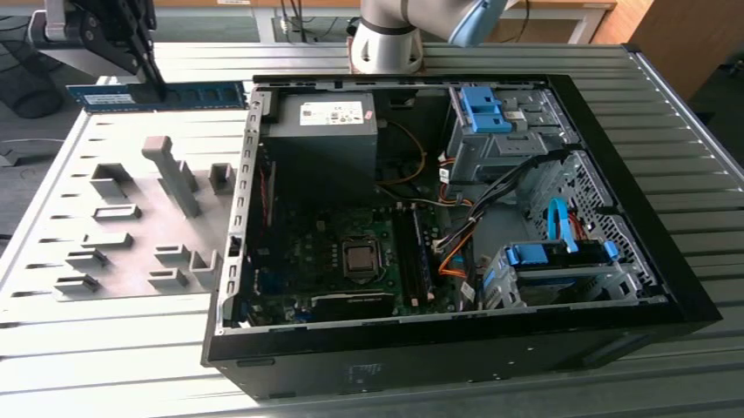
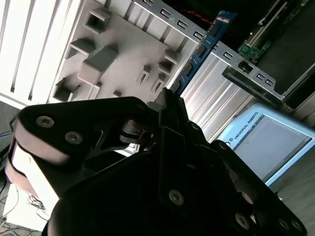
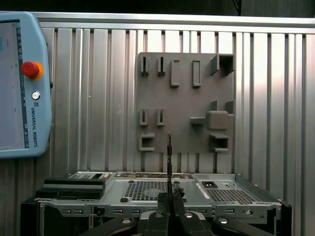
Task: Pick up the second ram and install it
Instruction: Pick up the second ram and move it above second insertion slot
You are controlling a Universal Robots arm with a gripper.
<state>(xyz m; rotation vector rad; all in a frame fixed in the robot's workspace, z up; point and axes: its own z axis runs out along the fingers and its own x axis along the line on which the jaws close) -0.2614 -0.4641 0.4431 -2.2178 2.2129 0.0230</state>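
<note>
In the exterior view the gripper [image 1: 152, 78] hangs over the far corner of the grey fixture plate [image 1: 128, 218]. Its fingers are clamped on the second ram [image 1: 192, 94], which it carries level and on edge, clear of the plate and the slatted table [image 1: 93, 366]. The pinch sits near the middle of the stick, probably so that it stays balanced and both ends can be pushed evenly. The stick is just outside the wall of the open computer case [image 1: 465, 348], on the exterior view's left, and well apart from the motherboard [image 1: 337, 261] inside, so it is not yet over any slot. In the second wrist view the second ram [image 2: 202, 49] runs straight out from between the closed fingertips of the gripper [image 2: 167, 101], its face with the dark chips turned to the camera. It passes in front of the edge of the case [image 2: 256, 73]. In the first wrist view it is edge-on, a thin dark line [image 3: 169, 162] rising from the gripper [image 3: 170, 199]. It is centred between the jaws and upright, which looks like a square, untwisted hold. Behind it lie the fixture plate [image 3: 187, 98] and a teach pendant [image 3: 19, 83] on the table.
</note>
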